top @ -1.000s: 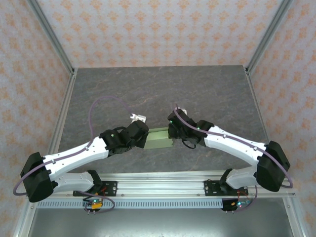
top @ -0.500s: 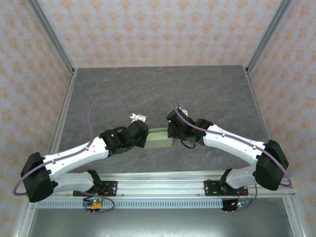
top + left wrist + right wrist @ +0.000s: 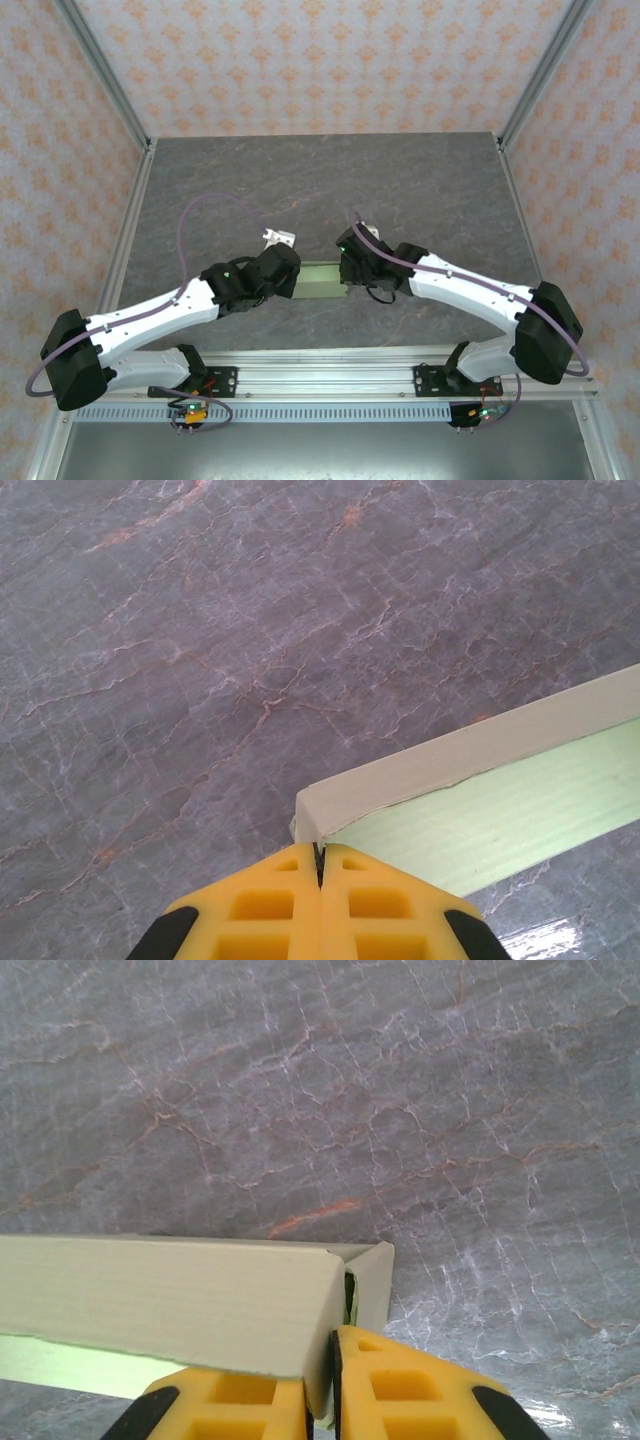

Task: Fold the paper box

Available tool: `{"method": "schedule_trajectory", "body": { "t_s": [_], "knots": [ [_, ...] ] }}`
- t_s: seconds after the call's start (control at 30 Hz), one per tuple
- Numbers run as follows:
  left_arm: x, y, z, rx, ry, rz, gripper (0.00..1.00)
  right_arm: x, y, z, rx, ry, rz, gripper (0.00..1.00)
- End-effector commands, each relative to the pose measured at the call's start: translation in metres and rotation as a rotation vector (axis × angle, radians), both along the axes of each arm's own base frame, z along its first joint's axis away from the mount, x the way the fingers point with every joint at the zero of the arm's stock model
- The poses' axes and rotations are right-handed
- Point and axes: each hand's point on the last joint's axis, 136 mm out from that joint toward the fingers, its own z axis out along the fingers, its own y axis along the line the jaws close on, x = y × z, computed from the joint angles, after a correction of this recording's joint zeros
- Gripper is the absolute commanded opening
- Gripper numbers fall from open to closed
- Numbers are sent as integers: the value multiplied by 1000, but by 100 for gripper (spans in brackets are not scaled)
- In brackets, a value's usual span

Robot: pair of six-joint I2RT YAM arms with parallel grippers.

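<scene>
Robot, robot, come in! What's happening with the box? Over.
Left gripper shut on box's left end. Right gripper part open on its right end. Box spans between them, over table.

The paper box (image 3: 320,280) is seen in pale green on its broad face and in cream along its side walls. The table (image 3: 400,190) is patterned in grey marbling, threaded with white and rust-orange veins. The left gripper (image 3: 318,858) and the right gripper (image 3: 332,1345) are tipped in bright yellow over black. The arms (image 3: 150,315) are cased in white and black, with purple cables (image 3: 215,198). The walls (image 3: 320,60) are papered in pale pink with an orange floral repeat.
</scene>
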Motion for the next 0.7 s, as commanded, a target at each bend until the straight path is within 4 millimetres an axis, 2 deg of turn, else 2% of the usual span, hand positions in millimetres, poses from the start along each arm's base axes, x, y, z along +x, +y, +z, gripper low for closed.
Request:
{"method": "schedule_trajectory", "body": {
  "t_s": [0.0,0.17,0.37,0.67],
  "knots": [
    [2,-8,5,-45,-15,-3,0,-3,0,-3,20,-14,2,15],
    [1,-13,4,-94,-2,5,0,-5,2,-7,26,-6,8,15],
    [-1,-16,9,-138,13,-3,0,-3,4,-3,36,-14,12,15],
    [2,-14,13,-179,46,30,0,-2,-1,-6,-7,-21,4,15]
  ]
}}
